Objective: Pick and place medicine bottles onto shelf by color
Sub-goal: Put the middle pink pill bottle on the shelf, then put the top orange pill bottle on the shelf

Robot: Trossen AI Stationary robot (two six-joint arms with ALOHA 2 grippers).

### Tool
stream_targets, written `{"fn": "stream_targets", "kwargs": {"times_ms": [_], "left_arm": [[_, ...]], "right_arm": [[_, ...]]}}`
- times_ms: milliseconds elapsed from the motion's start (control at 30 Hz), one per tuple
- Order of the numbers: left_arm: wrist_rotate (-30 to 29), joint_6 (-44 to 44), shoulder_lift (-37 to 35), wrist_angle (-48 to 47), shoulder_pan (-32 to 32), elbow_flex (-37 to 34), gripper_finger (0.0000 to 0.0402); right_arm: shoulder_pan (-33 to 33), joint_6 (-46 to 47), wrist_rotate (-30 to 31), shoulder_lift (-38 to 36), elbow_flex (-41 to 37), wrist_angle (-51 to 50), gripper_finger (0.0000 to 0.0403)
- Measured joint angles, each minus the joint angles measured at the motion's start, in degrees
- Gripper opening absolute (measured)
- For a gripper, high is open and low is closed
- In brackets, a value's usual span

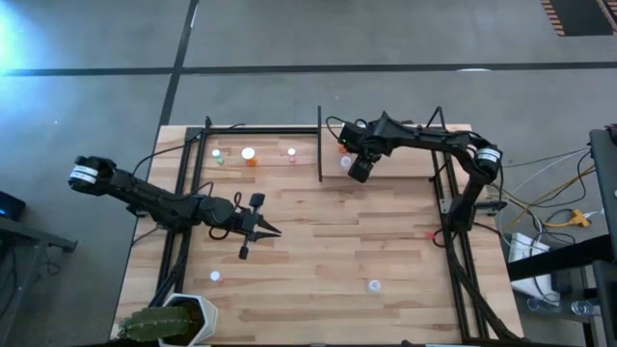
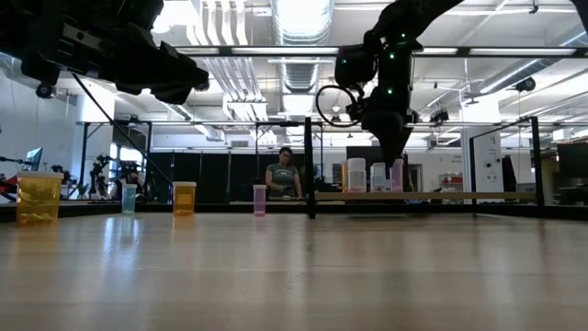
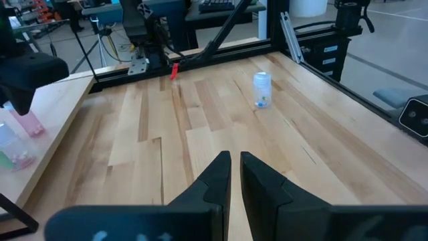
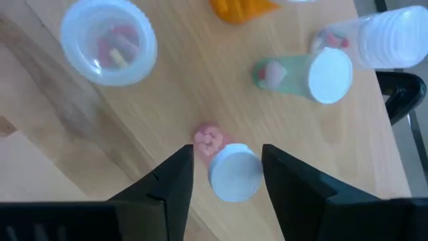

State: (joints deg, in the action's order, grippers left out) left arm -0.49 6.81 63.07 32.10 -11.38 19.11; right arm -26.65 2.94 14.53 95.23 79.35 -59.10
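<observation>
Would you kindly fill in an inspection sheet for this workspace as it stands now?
Surface: light wooden table, framed by black rods.
Job's things: four bottles stand left of the black divider; a group right of it; two lone bottles near the front.
Clutter: potted plant at the front left corner.
Grippers: left gripper hovers over bare wood, jaws nearly closed, empty; right gripper is over the shelf, jaws open either side of a pink bottle.
Cables: yellow and white leads beside the table's right edge.
Surroundings: a person seated behind the table.
</observation>
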Motion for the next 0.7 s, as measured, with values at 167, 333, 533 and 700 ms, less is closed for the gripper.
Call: {"fn": "stream_targets", "kwargs": {"times_ms": [167, 333, 533, 700], "left_arm": [[0.0, -0.1, 0.0, 0.0, 0.0, 0.0, 0.0015], [-0.5, -0.4, 0.0, -0.7, 0.1, 1.0, 0.0015], [-8.8, -1.4, 0.0, -13.0, 1.2, 8.2, 0.0015], [-9.6, -4.0, 0.6, -34.5, 4.2, 18.0, 0.0014]], "right_arm": [[0.0, -0.1, 0.5, -1.0, 0.0, 0.2, 0.0199], [0.5, -1.5, 3.0, -5.0, 0.1, -0.5, 0.0225], [3.2, -0.5, 4.1, -13.3, -1.3, -0.6, 0.0206], [10.6, 0.8, 3.5, -21.4, -9.2, 6.4, 0.014]]}}
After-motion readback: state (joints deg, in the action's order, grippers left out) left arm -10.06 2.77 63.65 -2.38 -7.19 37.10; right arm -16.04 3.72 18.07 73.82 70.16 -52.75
